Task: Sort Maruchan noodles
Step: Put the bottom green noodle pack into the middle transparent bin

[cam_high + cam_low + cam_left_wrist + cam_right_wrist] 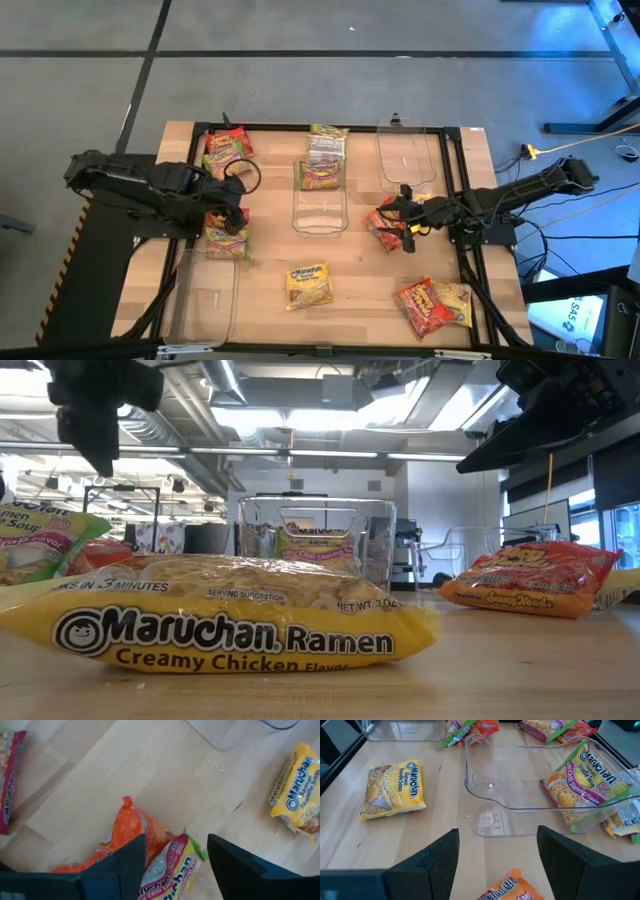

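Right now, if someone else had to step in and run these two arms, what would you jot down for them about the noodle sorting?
Left pincer: open, empty, above a green packet and a red packet near the table's left edge.
Right pincer: open, empty, over a red packet right of the middle bin.
Done: one packet, a green one, sits in the middle bin.
Left: a yellow packet lies loose near the front; a red and yellow pair lies front right; more packets lie back left. The left bin and right bin hold nothing.

Table [350,300] pale matt wood; noodle packets [309,284] glossy crinkly plastic; bin [520,795] clear smooth plastic.
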Robot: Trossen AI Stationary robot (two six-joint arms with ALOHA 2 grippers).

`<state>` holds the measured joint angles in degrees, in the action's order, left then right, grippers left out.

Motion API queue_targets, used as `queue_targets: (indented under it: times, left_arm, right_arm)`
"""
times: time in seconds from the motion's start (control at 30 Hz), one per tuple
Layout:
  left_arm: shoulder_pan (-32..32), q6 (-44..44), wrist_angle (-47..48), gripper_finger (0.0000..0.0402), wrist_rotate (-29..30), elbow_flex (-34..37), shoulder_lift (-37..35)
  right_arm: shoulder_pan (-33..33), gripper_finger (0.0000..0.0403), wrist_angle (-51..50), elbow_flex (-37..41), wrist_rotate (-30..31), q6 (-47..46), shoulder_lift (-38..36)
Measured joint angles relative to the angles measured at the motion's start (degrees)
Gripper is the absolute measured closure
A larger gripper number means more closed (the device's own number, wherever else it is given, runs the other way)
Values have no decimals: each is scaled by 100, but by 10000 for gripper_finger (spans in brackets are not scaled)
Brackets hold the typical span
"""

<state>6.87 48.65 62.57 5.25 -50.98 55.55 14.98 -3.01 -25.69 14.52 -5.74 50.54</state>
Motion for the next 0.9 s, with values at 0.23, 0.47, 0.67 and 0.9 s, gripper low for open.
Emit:
queue_targets:
  times: [0.23, 0.47, 0.67, 0.9]
  left_arm:
    - [-117, -694, 410, 166, -686, 4, 386]
    - [-117, -1186, 587, 172, -1000, 4, 985]
    - [-115, -1326, 870, 172, -1222, 4, 1326]
    - [-115, -1300, 854, 172, -1469, 328, 1259]
  right_arm:
    - [0, 166, 11, 0, 0, -1, 0]
    - [0, 166, 22, 0, 0, 0, 2]
    - [0, 166, 13, 0, -7, 0, 2]
    - [4, 166, -4, 0, -13, 0, 2]
